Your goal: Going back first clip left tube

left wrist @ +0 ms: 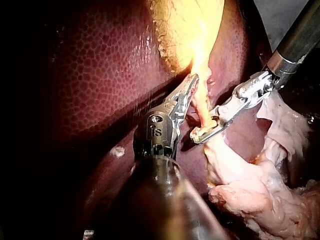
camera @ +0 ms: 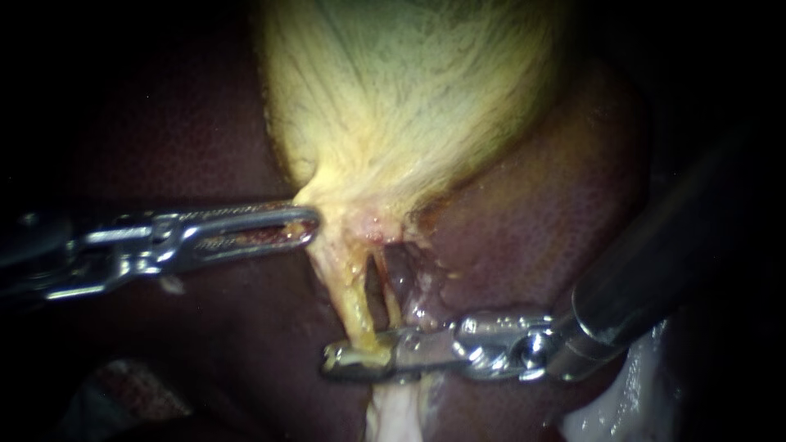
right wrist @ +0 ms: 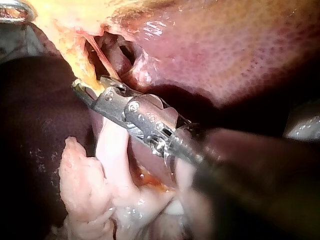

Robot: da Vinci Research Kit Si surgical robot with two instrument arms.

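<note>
At the gallbladder's neck in the endoscope view, my left instrument (camera: 309,224) holds its slotted jaws closed on the yellow tissue of the gallbladder (camera: 401,98). Lower down, my right instrument (camera: 334,360) grips the left tube (camera: 354,307) from both sides with its jaws only narrowly apart, beside a thinner tube (camera: 389,299). The right wrist view looks most plainly into the hollow (right wrist: 120,52) behind both tubes. The left wrist view shows far more of the pale fatty tissue (left wrist: 250,185) under the right instrument's jaws, lying against the liver (left wrist: 100,75).
</note>
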